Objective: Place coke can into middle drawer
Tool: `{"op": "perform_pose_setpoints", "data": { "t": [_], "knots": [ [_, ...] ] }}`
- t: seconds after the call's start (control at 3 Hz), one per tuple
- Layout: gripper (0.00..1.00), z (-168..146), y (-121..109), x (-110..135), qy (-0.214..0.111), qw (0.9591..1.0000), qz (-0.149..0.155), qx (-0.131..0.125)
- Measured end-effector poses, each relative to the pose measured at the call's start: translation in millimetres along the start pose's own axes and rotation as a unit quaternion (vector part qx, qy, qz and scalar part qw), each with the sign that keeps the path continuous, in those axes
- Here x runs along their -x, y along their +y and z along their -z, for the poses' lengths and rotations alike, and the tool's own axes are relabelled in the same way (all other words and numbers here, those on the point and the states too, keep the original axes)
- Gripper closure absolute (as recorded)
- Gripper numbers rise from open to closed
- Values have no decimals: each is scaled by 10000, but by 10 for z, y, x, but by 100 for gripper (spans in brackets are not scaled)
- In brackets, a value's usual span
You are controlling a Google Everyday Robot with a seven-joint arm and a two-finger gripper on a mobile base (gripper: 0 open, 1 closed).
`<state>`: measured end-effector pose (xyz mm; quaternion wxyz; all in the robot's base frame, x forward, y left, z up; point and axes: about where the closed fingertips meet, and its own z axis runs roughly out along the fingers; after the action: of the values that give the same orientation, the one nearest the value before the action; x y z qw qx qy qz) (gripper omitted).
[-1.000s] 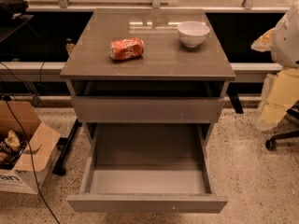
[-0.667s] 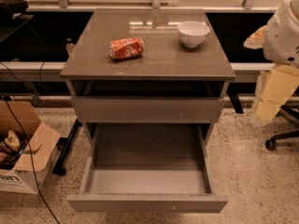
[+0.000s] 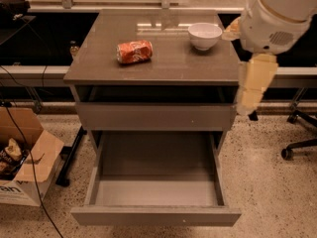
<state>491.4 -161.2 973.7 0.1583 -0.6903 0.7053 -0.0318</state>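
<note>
**Arm swings in from the right; can not yet touched**

The gripper (image 3: pixel 253 83) has come in from the frame's right edge and now hangs just beside the cabinet top (image 3: pixel 163 66), near the white bowl (image 3: pixel 205 35). It is wide open. The coke can (image 3: pixel 134 51) has not moved and lies on its side on the top, well apart from it. The middle drawer (image 3: pixel 156 216) stays pulled out, so the reach for the can seems to be starting.
</note>
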Motion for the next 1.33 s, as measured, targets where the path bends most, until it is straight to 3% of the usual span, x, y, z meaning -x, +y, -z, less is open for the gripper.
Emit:
{"op": "perform_pose_setpoints", "data": {
  "t": [0.33, 0.67, 1.0, 1.33],
  "knots": [
    [0, -152, -278, 218, -386, 9991, 139, -77],
    [0, -325, -668, 536, -868, 9954, 367, -195],
    [0, -561, -1148, 856, -1175, 9911, 576, -247],
    [0, -726, -1469, 1067, -1295, 9887, 704, -258]
  ]
}}
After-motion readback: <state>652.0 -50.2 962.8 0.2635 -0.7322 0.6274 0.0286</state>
